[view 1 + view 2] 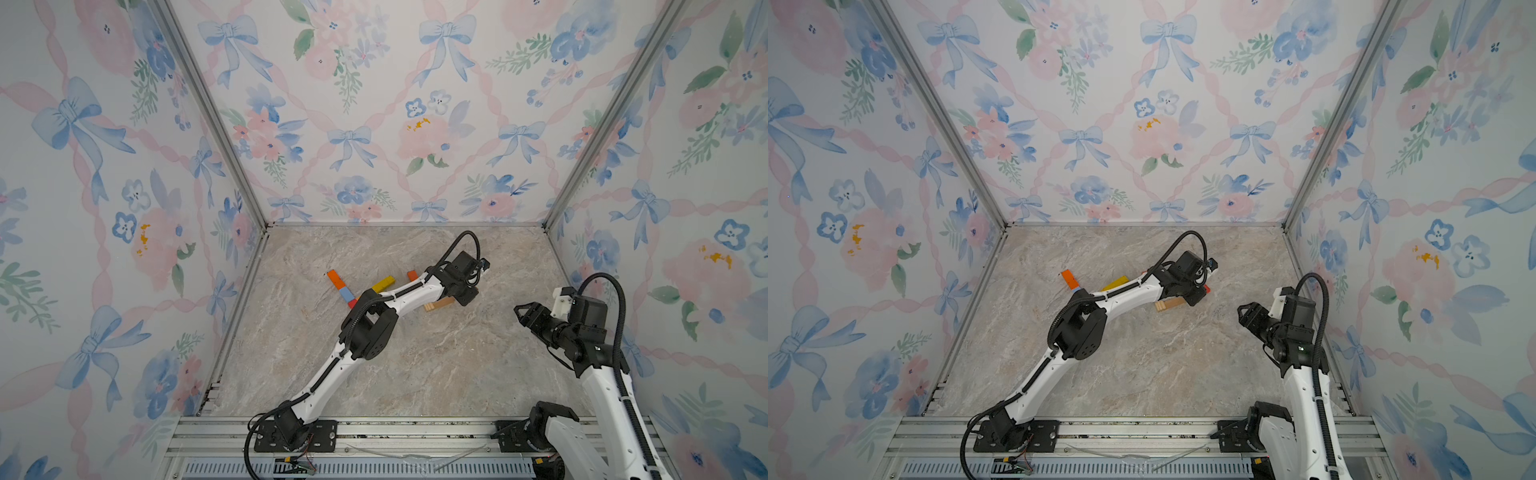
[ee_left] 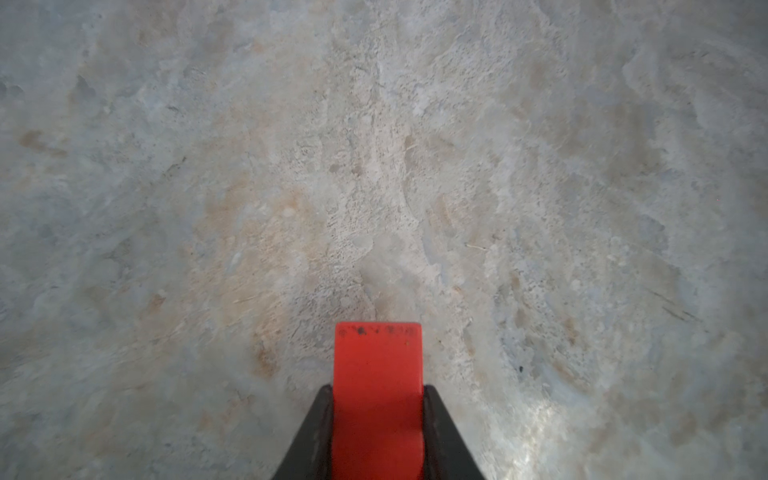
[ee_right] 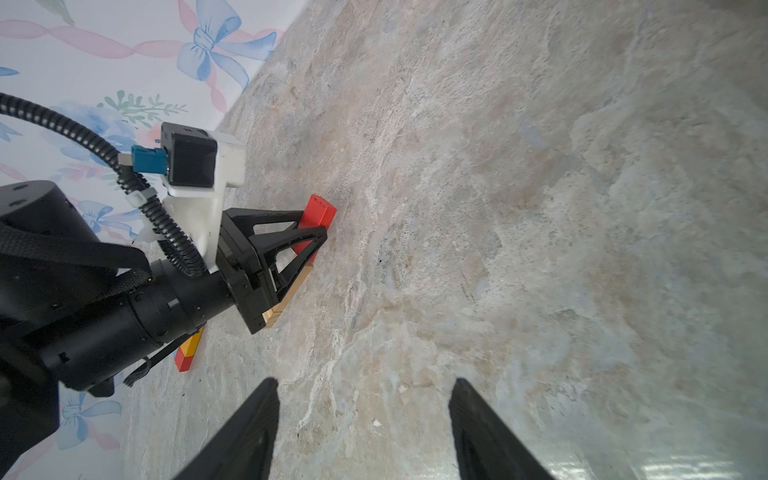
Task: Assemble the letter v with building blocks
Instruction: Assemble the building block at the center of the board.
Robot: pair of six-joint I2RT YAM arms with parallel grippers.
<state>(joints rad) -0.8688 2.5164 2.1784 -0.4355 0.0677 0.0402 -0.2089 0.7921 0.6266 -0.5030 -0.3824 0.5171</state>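
Observation:
My left gripper (image 2: pixel 378 390) is shut on a red block (image 2: pixel 377 357), which pokes out past the fingertips just above the marble table (image 2: pixel 374 166). In both top views that gripper (image 1: pixel 468 291) reaches over the middle of the table, above a tan block (image 1: pixel 438 306). To its left, an orange block (image 1: pixel 333 277), a light blue block (image 1: pixel 345 294) and a small red block (image 1: pixel 352 303) lie in a slanted line. A yellow block (image 1: pixel 384 283) and another orange block (image 1: pixel 412 274) slant the other way, partly hidden by the arm. My right gripper (image 3: pixel 363 382) hangs open and empty at the right.
Floral walls close the table (image 1: pixel 415 365) in at the back and on both sides. A metal rail (image 1: pixel 415 432) with both arm bases runs along the front edge. The left arm's elbow (image 1: pixel 368 332) stands over the table's middle.

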